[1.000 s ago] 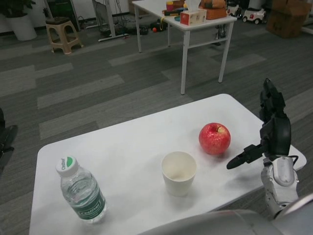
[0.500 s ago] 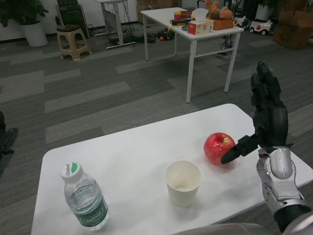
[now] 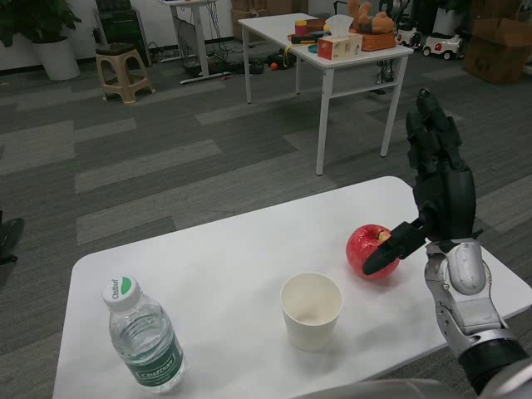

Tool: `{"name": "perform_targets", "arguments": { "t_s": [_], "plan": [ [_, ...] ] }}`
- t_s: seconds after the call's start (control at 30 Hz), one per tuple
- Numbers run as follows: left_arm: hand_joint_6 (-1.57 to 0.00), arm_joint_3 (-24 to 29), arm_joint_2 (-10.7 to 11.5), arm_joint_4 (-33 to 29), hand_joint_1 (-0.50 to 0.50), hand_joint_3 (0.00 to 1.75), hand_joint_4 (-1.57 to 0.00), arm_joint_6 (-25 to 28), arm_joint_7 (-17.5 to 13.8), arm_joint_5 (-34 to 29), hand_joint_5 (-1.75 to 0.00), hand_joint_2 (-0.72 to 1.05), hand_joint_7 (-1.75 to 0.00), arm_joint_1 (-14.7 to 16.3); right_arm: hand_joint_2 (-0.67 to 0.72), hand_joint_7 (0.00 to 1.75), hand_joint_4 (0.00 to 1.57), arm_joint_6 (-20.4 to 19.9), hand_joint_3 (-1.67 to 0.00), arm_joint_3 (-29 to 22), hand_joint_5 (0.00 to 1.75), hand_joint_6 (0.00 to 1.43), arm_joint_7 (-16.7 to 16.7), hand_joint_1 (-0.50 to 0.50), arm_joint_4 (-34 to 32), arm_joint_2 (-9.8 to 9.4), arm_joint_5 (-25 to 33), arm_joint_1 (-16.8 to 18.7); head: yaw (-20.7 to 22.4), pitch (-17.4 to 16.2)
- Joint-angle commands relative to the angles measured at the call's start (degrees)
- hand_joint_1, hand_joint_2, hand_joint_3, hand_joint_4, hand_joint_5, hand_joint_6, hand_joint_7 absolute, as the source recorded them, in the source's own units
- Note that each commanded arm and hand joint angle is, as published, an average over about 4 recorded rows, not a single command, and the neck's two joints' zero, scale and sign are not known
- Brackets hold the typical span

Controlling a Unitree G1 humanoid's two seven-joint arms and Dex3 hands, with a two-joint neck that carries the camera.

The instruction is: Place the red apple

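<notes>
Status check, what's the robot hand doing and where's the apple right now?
Right robot hand open, thumb in front of the apple, contact unclear. Left robot hand out of view. Apple on the table. Paper cup beside it, apart.

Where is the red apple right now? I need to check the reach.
In the head view, the red apple sits on the white table's right side, right of the paper cup, with the right hand beside it.
</notes>
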Motion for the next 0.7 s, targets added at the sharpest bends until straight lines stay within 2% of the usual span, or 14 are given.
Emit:
{"name": "perform_targets", "arguments": {
  "t_s": [0.03, 0.27, 0.4, 0.53, 0.7],
  "plan": [
    [0.00, 0.61, 1.04, 0.57, -0.48, 0.00, 0.00, -1.57, 0.27, -0.01, 0.00, 1.05, 0.00, -1.02, 0.60, 0.14, 0.00, 0.47, 0.00, 0.40, 0.00, 0.00, -0.28, -0.46, -0.99, -0.70, 0.28, -0.86, 0.22, -0.07],
    [0.00, 0.00, 1.04, 0.62, -0.48, 0.00, 0.00, -1.62, 0.40, 0.03, 0.00, 1.05, 0.00, -1.33, 0.60, 0.14, 0.00, 0.56, 0.00, 1.76, 0.00, 0.00, -0.28, -0.46, -1.21, -0.96, 0.28, -1.43, 1.88, -0.42],
    [0.00, -4.09, 1.13, 1.45, -0.48, 0.00, 0.00, -1.84, 1.42, 0.21, 0.00, 1.05, 0.00, -2.95, 0.60, 0.14, 0.00, 0.56, 0.00, 2.29, 0.00, 0.00, -0.28, -0.46, -0.99, -1.01, 0.28, -1.74, 2.75, -0.46],
    [0.00, -9.63, 0.56, 4.00, -0.48, 0.00, 0.00, -3.68, 2.47, -0.06, 0.00, 1.05, 0.00, -5.94, 0.60, 0.14, 0.00, 0.56, 0.00, 2.69, 0.00, 0.00, -0.24, -0.46, -0.72, -1.05, 0.28, -1.96, 3.50, -0.41],
    [0.00, -12.82, 0.08, 5.61, -0.48, 0.00, 0.00, -4.46, 2.73, -0.60, 0.00, 1.05, 0.00, -8.08, 0.60, 0.14, 0.00, 0.56, 0.00, 2.88, 0.00, 0.00, -0.19, -0.46, -0.68, -1.01, 0.28, -2.00, 3.54, -0.46]
  ]
}}
